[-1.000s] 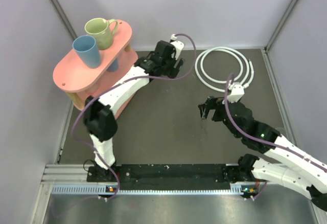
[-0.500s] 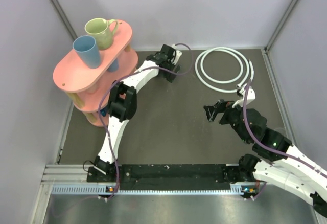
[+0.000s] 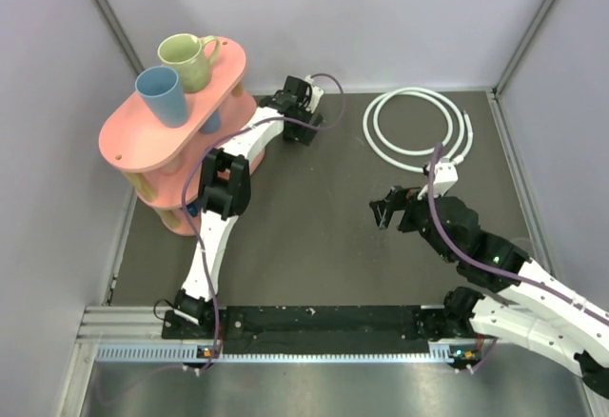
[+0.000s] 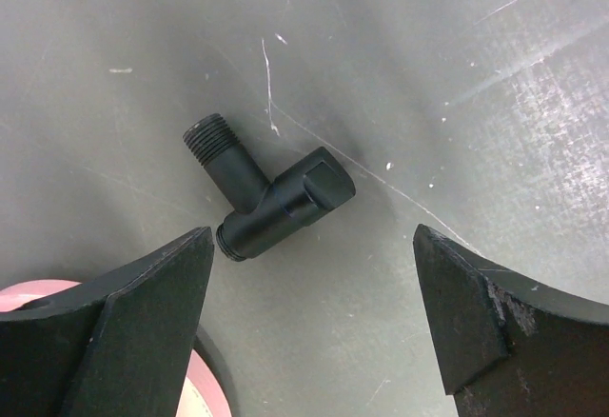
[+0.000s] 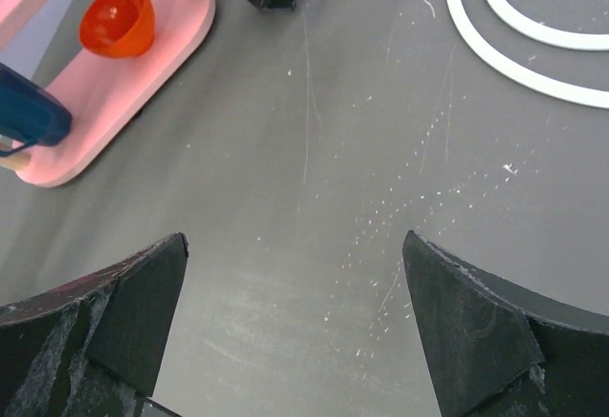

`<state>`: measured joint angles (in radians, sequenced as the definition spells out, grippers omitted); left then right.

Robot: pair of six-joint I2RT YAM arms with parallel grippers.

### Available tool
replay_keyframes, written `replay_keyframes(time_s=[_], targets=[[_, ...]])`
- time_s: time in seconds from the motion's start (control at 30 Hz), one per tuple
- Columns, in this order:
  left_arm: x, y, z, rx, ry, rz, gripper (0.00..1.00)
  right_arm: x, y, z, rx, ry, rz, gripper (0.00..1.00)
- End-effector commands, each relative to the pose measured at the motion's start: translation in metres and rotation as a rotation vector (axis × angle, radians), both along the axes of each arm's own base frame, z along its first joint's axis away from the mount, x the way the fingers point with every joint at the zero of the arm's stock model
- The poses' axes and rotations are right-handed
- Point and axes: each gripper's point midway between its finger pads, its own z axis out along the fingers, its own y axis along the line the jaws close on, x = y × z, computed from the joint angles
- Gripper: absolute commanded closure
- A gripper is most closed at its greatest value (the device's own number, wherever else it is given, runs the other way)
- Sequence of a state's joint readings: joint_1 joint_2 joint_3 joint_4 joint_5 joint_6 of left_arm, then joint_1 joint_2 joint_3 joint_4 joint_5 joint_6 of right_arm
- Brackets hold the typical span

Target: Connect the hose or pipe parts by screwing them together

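Observation:
The black T-shaped connector (image 4: 266, 198) lies flat on the dark table, one threaded stub pointing up-left in the left wrist view. My left gripper (image 4: 314, 246) hangs open just above it; the connector sits just beyond the left fingertip, apart from both. From above, the left gripper (image 3: 303, 128) covers the connector beside the pink shelf. The white hose (image 3: 419, 127) lies coiled at the back right, and its loops (image 5: 533, 65) show in the right wrist view. My right gripper (image 3: 383, 211) stands open over bare table in front of the coil, nothing between its fingers (image 5: 143, 303).
A three-level pink shelf (image 3: 143, 146) stands at the back left with a blue mug (image 3: 162, 95) and a green mug (image 3: 186, 60) on top. An orange bowl (image 5: 116, 19) sits on a lower level. Grey walls close in the back and both sides.
The left arm has folded and its gripper has shifted slightly left toward the shelf, jaws opening a little wider. The right gripper swung right, then came back left.

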<state>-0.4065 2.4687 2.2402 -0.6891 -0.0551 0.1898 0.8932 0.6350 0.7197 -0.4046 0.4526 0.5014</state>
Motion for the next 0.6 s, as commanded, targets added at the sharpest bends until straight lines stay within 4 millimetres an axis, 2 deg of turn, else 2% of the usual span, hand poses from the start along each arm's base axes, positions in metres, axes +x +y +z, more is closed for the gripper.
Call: replay_keyframes(time_s=[0.0,0.17,0.3,0.33,0.57], targets=[[0.016,-0.003,0.020,-0.056,-0.052,-0.008,0.09,0.003,0.008,0.021,0.048,-0.022,0.014,0.05],[0.003,0.002,0.008,-0.040,0.004,0.012,0.10,0.003,0.008,0.028,0.063,-0.034,0.015,0.05],[-0.001,0.001,0.009,-0.046,0.012,-0.002,0.14,0.000,0.006,0.033,0.079,-0.046,0.020,0.05],[-0.004,-0.007,0.009,-0.082,0.029,-0.037,0.14,-0.001,0.005,0.035,0.087,-0.052,0.021,0.05],[-0.021,-0.019,0.007,-0.161,0.097,-0.040,0.15,-0.008,-0.002,0.039,0.129,-0.064,0.022,0.06]])
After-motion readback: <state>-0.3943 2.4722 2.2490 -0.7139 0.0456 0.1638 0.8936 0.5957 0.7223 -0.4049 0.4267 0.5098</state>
